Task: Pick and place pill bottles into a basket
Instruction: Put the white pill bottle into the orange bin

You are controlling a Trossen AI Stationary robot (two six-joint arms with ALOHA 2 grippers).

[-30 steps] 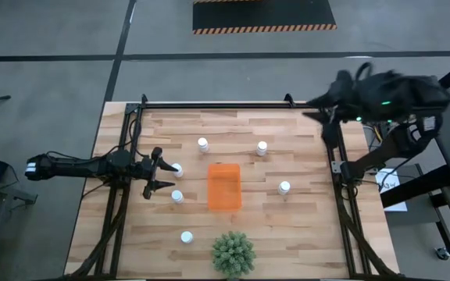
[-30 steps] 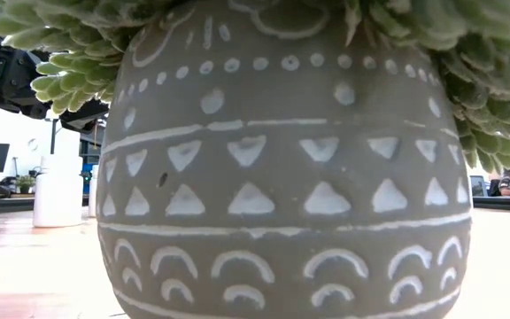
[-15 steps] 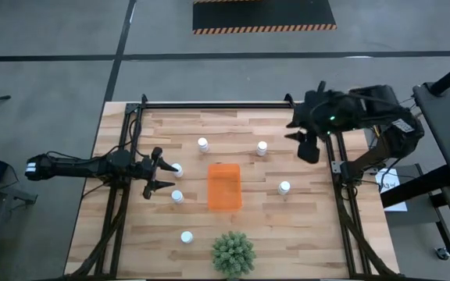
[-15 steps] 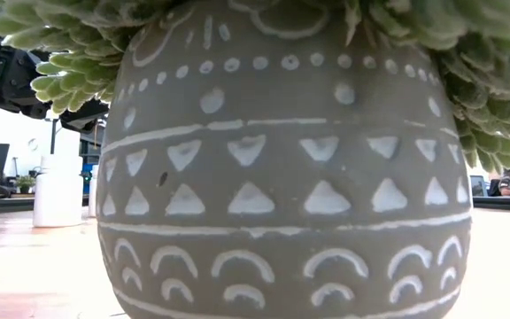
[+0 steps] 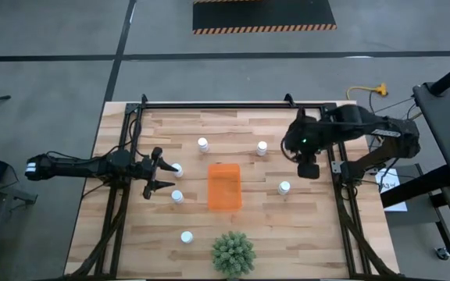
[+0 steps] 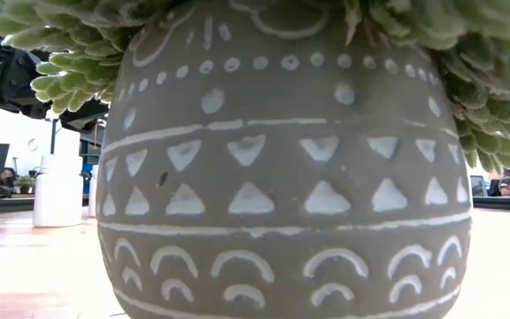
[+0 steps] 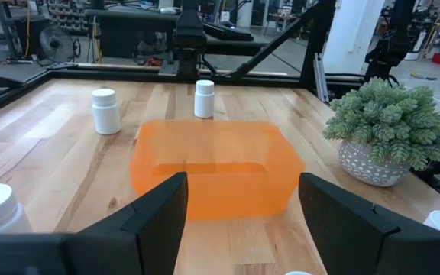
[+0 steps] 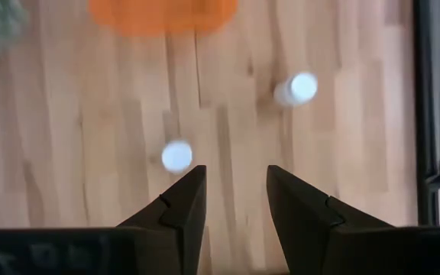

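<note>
Pale wood planks make up your table, which fills the middle of the high view inside a black frame and stands on grey concrete floor; a black mat with striped edging lies at the top of the frame. The left wrist view looks across the table into a workshop of dark stands and benches.

Your potted plant sits at the bottom centre of the high view. In the low view its grey patterned pot stands right before the lens and blocks nearly everything, leaving only two white bottles at the left edge.

Your basket is a bright orange, translucent bin at the centre of the high view, its long side running up and down the frame.

Your six pill bottles are small white cylinders scattered around it: two above it to left and right, two to its left, one to its right, and one at the lower left beside the plant. All stand on the table; none is in the basket.

Your left tool sits at the left of the frame with its fingers partly open beside a bottle, not closed on it. Your right tool hangs at the upper right, fingers parted narrowly and empty, above and right of the right-hand bottle.
</note>
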